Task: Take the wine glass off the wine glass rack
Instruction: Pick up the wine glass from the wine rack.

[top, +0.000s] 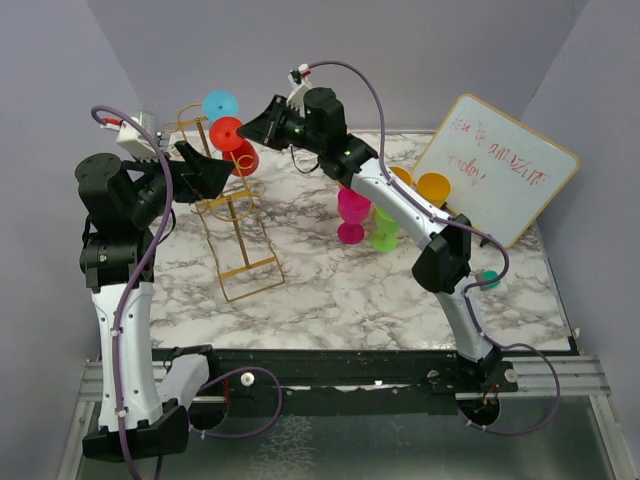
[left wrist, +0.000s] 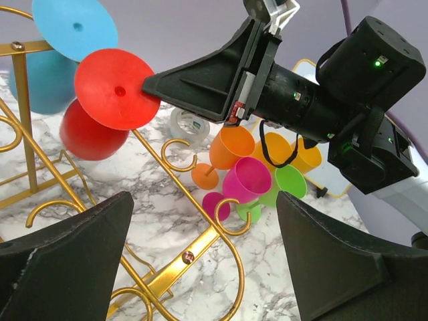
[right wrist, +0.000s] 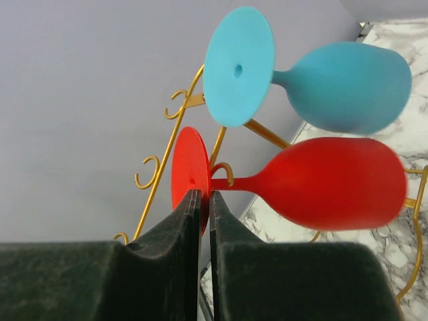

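My left hand (top: pixel 203 172) is spread wide at the thin gold wire wine glass rack (top: pixel 240 228). In the left wrist view its curled wire runs between my two black fingers (left wrist: pixel 67 261); can't tell if I touch it. The rack stands on the white marbled table (top: pixel 330 290), left of centre. At its upper part are a light-blue plastic wine glass (top: pixel 219 104) and, just below it, a red plastic wine glass (top: pixel 228 133), both lying sideways w/ feet toward my right hand (top: pixel 258 127). That hand is nearly closed, pinching the rim of the red glass's round foot (right wrist: pixel 190 167) btwn its fingers. The stem passes a gold curl, so the glass is on the rack. Further right on the table: a cluster of pink, green & orange plastic glasses (top: pixel 352 212), then a leaning whiteboard (top: pixel 497 180) w/ red writing.
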You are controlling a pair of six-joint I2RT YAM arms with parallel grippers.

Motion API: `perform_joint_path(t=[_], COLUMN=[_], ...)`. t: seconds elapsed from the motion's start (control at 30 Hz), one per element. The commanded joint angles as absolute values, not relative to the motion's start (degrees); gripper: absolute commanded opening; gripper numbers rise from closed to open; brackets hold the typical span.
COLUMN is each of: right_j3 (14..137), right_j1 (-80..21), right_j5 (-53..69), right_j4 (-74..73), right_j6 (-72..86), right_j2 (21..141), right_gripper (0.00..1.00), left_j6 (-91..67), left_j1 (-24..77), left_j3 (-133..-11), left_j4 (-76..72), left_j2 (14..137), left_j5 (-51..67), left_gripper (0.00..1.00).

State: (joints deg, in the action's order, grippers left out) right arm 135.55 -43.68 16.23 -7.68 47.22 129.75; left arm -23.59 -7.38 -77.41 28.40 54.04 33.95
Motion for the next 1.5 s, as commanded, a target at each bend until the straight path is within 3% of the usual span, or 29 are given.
perform_joint_path(t=[0.0,0.6,0.93,1.47], right_j3=[134.54,125.18,123.41,99.38], right_j1=[-43.36,-40.27,-39.39,-38.86], right_j5=[17.52,19.38,18.72,14.58], right_j4=[-6.15,2.44,4.28,10.93], right_j6=[49.69,64.25,65.38,55.87], right_j2=[127.67,121.55,119.48,101.71], right_gripper=[0.11,0.01,0.0,0.01], left_j6=[-24.26,-25.56,-25.87,-32.97], left_j1=[-7.13,-7.21,-7.17,-2.52], left_j3=[-77.1,-76.94,-78.48,-75.15], left_j4=[28.04,27.87,26.45,18.11], left_j2=[54.3,55.04,56.5,56.96], left_j5=[37.07,38.0,47.94,48.17], left_gripper=[0.89,0.89,0.9,0.85])
